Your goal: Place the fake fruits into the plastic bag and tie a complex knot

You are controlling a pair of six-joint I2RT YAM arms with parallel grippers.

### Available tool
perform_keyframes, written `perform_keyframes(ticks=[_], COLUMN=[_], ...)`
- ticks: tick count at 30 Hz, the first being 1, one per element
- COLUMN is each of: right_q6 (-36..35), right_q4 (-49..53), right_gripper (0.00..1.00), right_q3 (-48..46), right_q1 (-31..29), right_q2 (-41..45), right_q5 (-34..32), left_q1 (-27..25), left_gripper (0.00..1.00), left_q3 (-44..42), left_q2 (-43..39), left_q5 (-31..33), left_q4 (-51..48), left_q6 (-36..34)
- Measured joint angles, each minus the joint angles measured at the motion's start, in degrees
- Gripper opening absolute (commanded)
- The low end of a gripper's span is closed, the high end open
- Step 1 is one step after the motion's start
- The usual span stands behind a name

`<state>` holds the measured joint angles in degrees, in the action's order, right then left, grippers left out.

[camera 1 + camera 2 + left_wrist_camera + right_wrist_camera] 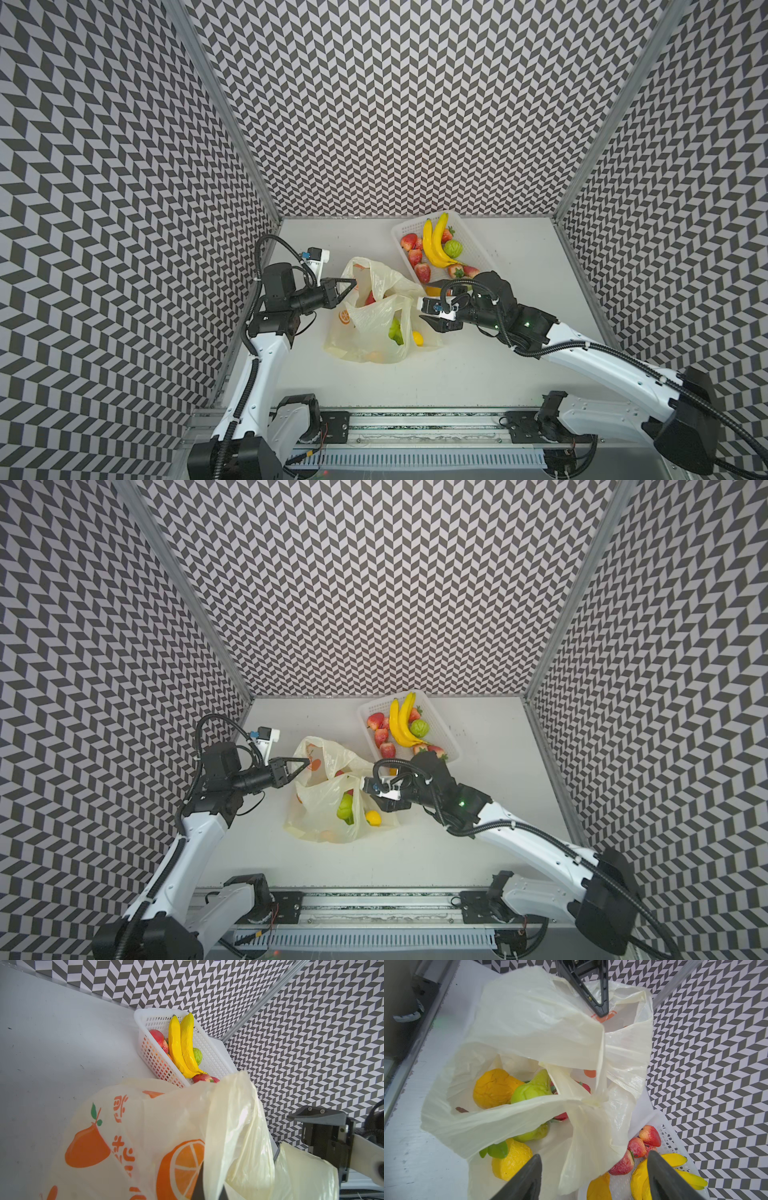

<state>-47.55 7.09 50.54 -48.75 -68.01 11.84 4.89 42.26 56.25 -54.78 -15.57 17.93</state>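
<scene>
A white tabletop [478,374] is ringed by chevron-patterned walls [395,124]. At centre, the thin, crinkled plastic bag [374,332], holding glossy fake fruits [494,1088], is pinched at its rim by the left gripper [351,284]; the right gripper [595,1154] is held spread-jawed at its other side.

The left arm [266,357] reaches in from the left of the bag [365,332], and the left claw [351,283] is pinched shut on the bag's raised rim. The right arm [602,357] stretches in from the bag's right. The right claw [429,304] hovers over the bag's right edge, its fingers [527,1178] spread wide.
</scene>
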Motion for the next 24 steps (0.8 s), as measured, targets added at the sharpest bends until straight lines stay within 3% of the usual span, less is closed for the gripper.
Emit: perform_keyframes(ticks=[17, 20, 24], right_q6=[-2.0, -1.1, 0.2], right_q4=[-8.7, -9.9, -11.2], right_gripper=[0.57, 0.49, 0.25], right_q3=[0.9, 0.9, 0.9], right_q1=[-0.6, -0.6, -0.6], right_q2=[-9.8, -10.4, -10.4], right_q5=[-0.1, 0.0, -0.7], left_q1=[0.0, 0.0, 0.0], left_gripper=[0.00, 0.00, 0.00], left_q3=[0.0, 0.0, 0.0], left_q2=[0.0, 0.0, 0.1], left_q5=[-0.2, -0.2, -0.2], left_q4=[0.2, 0.2, 0.2], left_q6=[0.1, 0.1, 0.1])
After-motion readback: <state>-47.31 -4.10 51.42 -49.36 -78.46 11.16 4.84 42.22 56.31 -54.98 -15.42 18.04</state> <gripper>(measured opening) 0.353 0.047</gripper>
